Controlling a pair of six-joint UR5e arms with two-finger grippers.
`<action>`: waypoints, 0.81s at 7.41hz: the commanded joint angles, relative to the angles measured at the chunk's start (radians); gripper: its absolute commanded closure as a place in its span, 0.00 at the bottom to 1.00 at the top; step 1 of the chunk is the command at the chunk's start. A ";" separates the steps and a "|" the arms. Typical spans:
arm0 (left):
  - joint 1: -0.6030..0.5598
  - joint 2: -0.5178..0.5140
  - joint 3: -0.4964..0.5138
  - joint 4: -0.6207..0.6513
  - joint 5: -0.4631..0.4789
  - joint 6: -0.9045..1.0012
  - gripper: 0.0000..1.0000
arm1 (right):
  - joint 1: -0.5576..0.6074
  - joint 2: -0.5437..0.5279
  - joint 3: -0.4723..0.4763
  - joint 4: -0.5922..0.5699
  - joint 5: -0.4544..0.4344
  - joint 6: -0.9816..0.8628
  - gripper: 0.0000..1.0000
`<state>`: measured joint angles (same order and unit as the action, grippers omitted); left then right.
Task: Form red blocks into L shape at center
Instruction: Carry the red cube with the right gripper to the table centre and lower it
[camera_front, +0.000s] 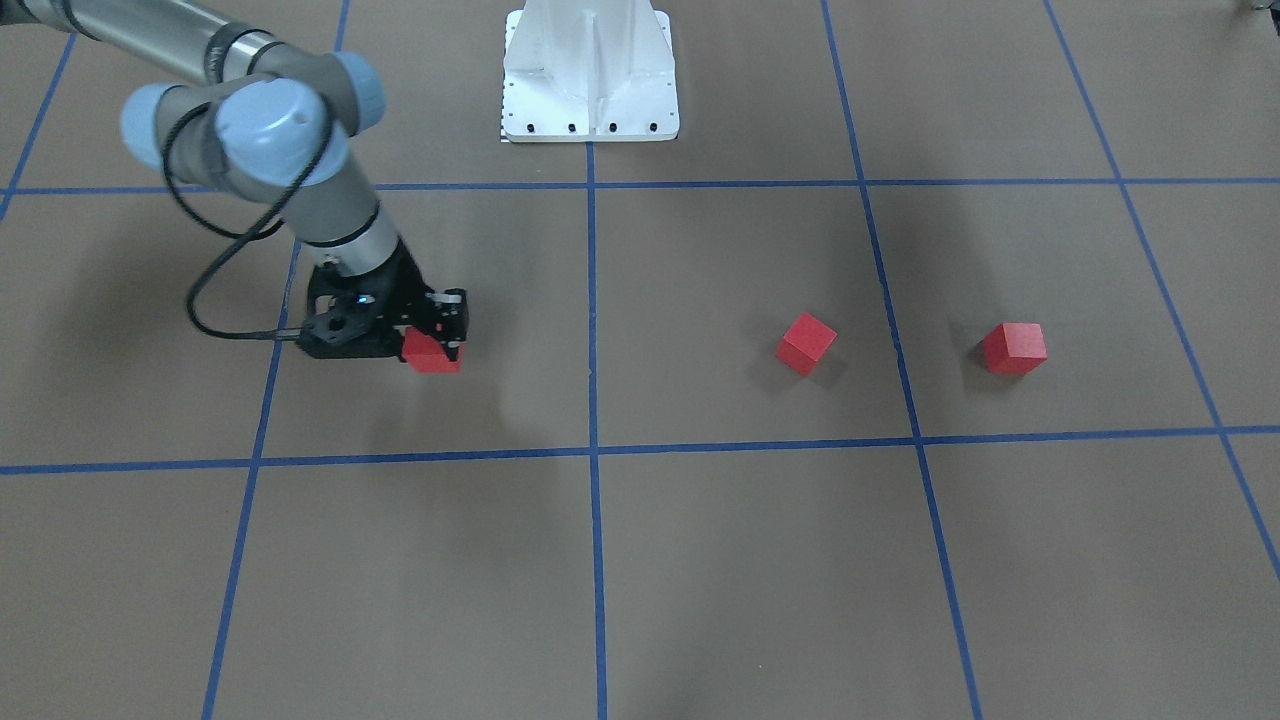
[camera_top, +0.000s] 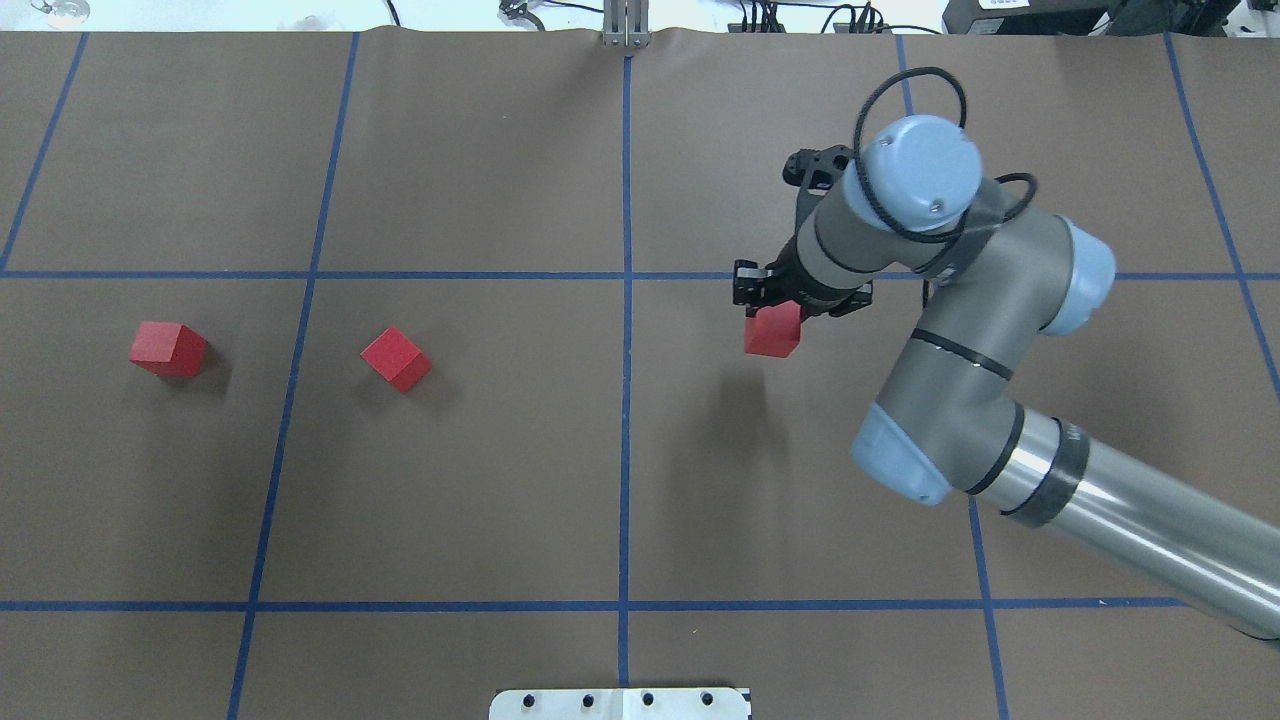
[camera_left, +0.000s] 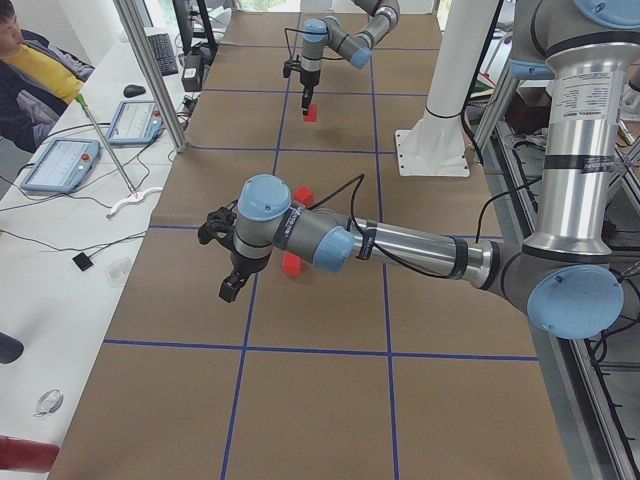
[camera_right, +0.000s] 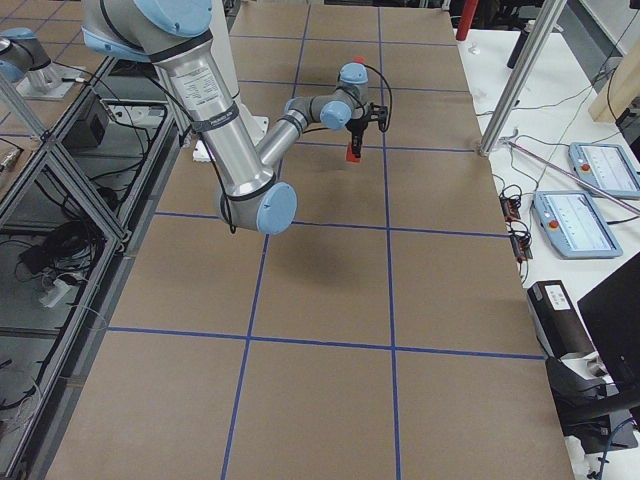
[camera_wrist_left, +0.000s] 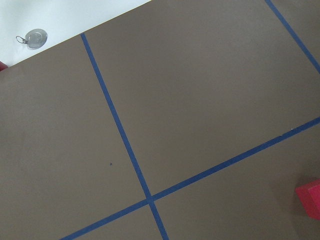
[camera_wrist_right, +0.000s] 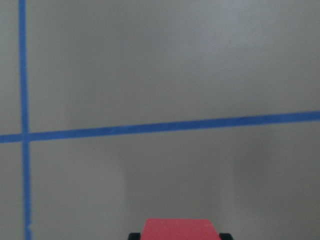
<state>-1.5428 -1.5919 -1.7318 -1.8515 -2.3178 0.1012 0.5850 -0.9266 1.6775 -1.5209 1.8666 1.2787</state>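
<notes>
My right gripper (camera_front: 432, 352) (camera_top: 772, 325) is shut on a red block (camera_front: 430, 354) (camera_top: 772, 332), held a little above the brown floor, right of the center tape line (camera_top: 625, 400) in the overhead view. The same block shows at the bottom of the right wrist view (camera_wrist_right: 181, 229). Two more red blocks lie on the floor on the other side: one nearer the center (camera_top: 396, 358) (camera_front: 805, 343), one farther out (camera_top: 167, 348) (camera_front: 1014, 348). My left gripper (camera_left: 232, 285) hangs near them, seen only from the side; I cannot tell its state.
The white metal base (camera_front: 590, 75) (camera_top: 620, 703) stands on the middle tape line at the robot's side. A person (camera_left: 30, 70) sits at a white desk with tablets (camera_left: 60, 162) along the table's far edge.
</notes>
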 joint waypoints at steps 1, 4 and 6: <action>0.001 0.003 0.000 -0.002 0.000 0.002 0.00 | -0.095 0.134 -0.098 -0.074 -0.082 0.021 1.00; 0.001 0.003 0.001 0.000 0.000 0.002 0.00 | -0.151 0.170 -0.142 -0.070 -0.116 0.021 0.90; 0.001 0.003 0.003 0.000 0.000 0.002 0.00 | -0.157 0.181 -0.153 -0.065 -0.116 0.021 0.81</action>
<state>-1.5417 -1.5893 -1.7294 -1.8515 -2.3178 0.1028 0.4328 -0.7532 1.5333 -1.5893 1.7512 1.2992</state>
